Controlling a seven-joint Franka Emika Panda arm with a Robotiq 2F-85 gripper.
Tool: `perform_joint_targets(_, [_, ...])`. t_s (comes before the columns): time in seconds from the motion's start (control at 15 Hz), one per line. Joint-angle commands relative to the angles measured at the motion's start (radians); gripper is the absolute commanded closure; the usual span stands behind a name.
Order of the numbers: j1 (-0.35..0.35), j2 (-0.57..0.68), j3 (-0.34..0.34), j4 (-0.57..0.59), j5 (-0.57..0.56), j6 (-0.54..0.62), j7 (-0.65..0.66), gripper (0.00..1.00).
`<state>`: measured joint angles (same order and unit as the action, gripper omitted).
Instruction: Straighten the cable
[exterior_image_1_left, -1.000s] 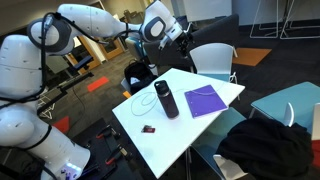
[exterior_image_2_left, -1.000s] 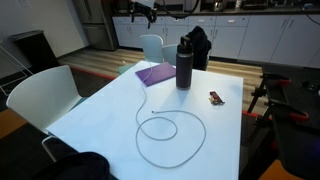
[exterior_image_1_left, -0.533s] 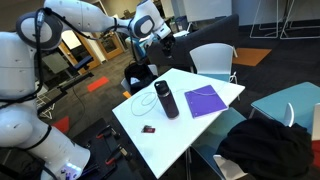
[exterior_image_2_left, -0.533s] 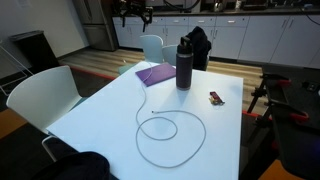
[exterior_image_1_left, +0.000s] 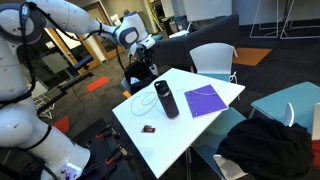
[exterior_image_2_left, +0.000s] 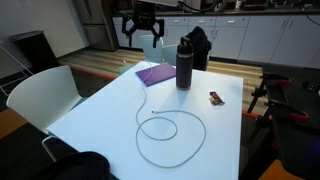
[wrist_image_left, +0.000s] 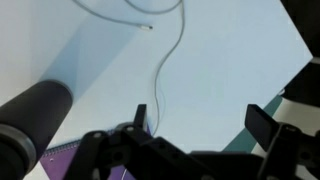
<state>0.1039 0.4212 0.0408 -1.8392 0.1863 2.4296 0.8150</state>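
Swung slightly lower, away from the counter (exterior_image_2_left: 100, 105), the gripper (exterior_image_2_left: 141, 38) hangs wide open and empty beyond the capped bottle (exterior_image_2_left: 184, 64) and looped cable (exterior_image_2_left: 140, 125).

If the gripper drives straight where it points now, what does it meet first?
The open gripper would probably meet bare table, the cable just beside its line; depth unclear.
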Motion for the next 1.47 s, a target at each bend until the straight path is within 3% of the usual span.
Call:
perform_joint_targets(0.0, [0.002,-0.138,0.037,-0.216,0.055,0.030,-0.126,0.00])
perform_joint_targets(0.27, [-0.012,-0.223,0.049,-0.367,0.090,0.035,-0.283,0.00])
perform_joint_targets(0.4, [-0.056,-0.264,0.069,-0.405,0.234,0.006,-0.447,0.00])
perform_joint_targets(0.47, [-0.002,-0.184,0.034,-0.326,0.142,0.005,-0.326,0.00])
perform_joint_targets(0.6, [-0.028,-0.218,0.042,-0.363,0.203,0.004,-0.414,0.00])
perform_joint_targets(0.8, [-0.036,-0.235,0.044,-0.376,0.209,0.004,-0.423,0.00])
perform_joint_targets(0.93, [-0.008,-0.205,0.025,-0.366,0.073,0.040,-0.375,0.00])
perform_joint_targets(1.2, [0.028,-0.101,0.020,-0.361,-0.142,0.071,-0.442,0.00])
perform_joint_targets(1.4, [0.072,-0.007,-0.008,-0.365,-0.282,0.205,-0.443,0.00])
